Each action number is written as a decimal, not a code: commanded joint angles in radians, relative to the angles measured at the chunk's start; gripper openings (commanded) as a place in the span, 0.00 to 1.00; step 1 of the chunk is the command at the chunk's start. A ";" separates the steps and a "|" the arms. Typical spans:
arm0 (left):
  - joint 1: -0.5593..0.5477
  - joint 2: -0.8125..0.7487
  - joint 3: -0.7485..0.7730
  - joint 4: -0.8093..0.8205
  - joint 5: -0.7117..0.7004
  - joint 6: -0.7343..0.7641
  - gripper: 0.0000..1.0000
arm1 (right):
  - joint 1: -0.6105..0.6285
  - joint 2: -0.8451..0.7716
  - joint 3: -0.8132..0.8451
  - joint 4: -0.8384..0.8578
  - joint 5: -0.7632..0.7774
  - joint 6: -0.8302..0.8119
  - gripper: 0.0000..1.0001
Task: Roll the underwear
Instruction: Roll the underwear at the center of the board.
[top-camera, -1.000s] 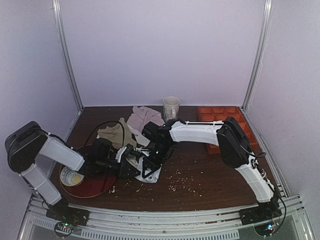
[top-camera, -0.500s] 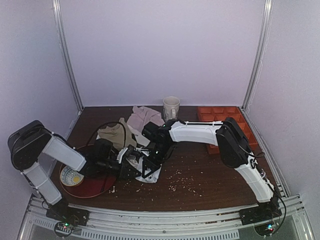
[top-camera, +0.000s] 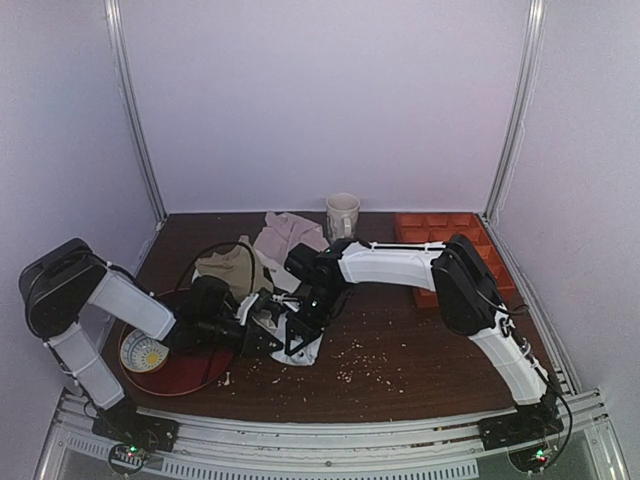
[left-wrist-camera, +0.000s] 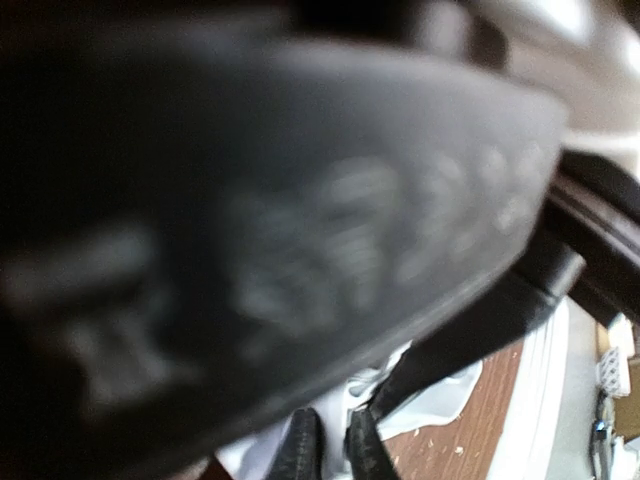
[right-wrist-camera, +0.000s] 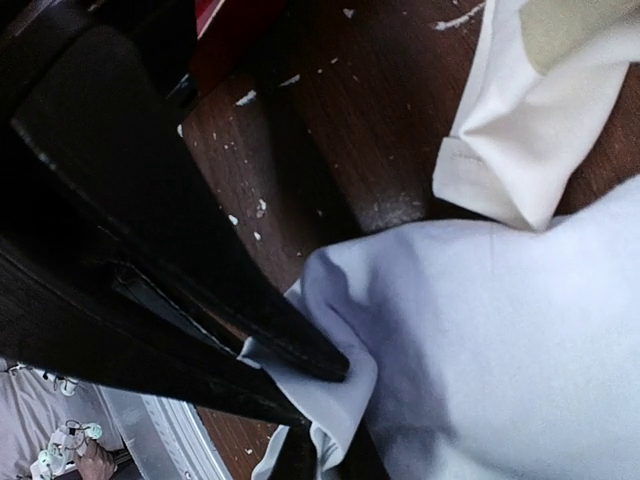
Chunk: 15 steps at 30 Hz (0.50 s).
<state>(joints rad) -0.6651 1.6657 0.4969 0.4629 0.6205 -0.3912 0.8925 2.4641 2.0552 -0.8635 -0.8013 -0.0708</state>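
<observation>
Arms low over the table (top-camera: 420, 370), meeting at the bunched underwear (top-camera: 306, 347).
The white underwear lies crumpled left of the table's middle, just beside the red plate (top-camera: 185, 372). The right gripper (right-wrist-camera: 320, 405) has its dark fingers closed on a fold of the cloth. The left gripper (left-wrist-camera: 330, 450) shows tips close together, but a blurred dark shape fills that view, so its hold cannot be told.

From where I stand, no word can be read anywhere. In the left wrist view a broad black band (left-wrist-camera: 300, 250) right against the lens carries pale raised characters, too blurred to make out. The underwear (right-wrist-camera: 520, 330) shows only plain white cloth.
</observation>
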 joint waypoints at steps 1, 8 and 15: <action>-0.007 0.045 0.021 -0.035 -0.011 0.011 0.05 | -0.005 0.027 0.023 0.000 0.013 -0.009 0.00; -0.008 0.047 0.037 -0.085 -0.024 0.009 0.00 | -0.005 0.024 0.019 -0.007 0.022 -0.020 0.01; -0.008 0.065 0.056 -0.140 -0.025 -0.002 0.00 | -0.006 -0.001 -0.008 0.013 0.038 -0.025 0.12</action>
<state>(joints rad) -0.6689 1.6817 0.5461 0.4061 0.6159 -0.3927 0.8833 2.4657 2.0579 -0.8711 -0.7959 -0.0784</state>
